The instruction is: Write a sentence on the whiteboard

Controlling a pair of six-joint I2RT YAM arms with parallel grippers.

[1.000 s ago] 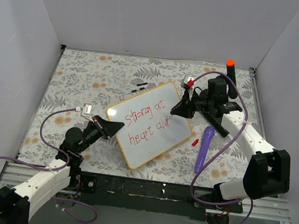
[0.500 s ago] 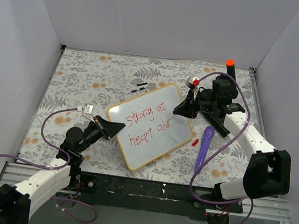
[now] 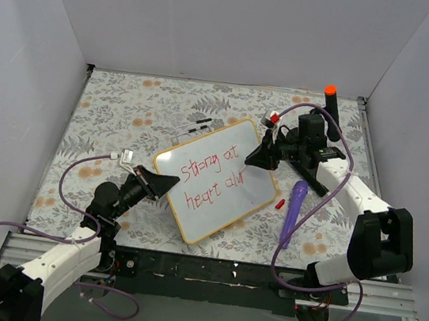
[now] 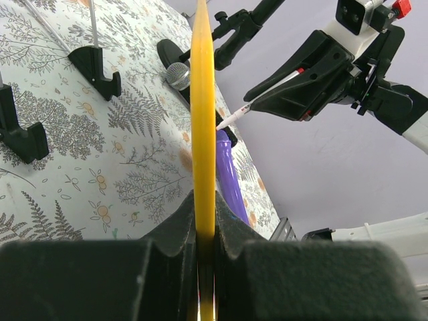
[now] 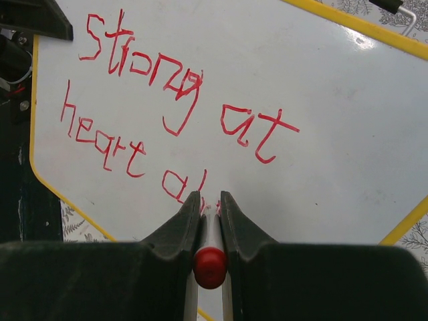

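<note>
The whiteboard (image 3: pixel 221 197) is held tilted above the floral mat, and my left gripper (image 3: pixel 165 183) is shut on its left edge. In the left wrist view its yellow frame (image 4: pixel 202 114) runs edge-on out of my left gripper (image 4: pixel 205 231). The sentence (image 3: pixel 208 177) in red reads "Strong at heart al" plus a fresh stroke (image 5: pixel 180 114). My right gripper (image 3: pixel 253 161) is shut on a white marker with a red end (image 5: pixel 210 266). The marker's tip sits on the whiteboard (image 5: pixel 334 80) just after "al", mostly hidden between my right gripper (image 5: pixel 210 200) fingers.
A purple microphone (image 3: pixel 293 211) and a small red cap (image 3: pixel 280 204) lie right of the board. A black stand with an orange top (image 3: pixel 330 105) rises at the back right. A wire stand with black ends lies behind the board. White walls enclose the mat.
My right gripper has stayed with the marker at the end of the second line. The left gripper and the board have not moved.
</note>
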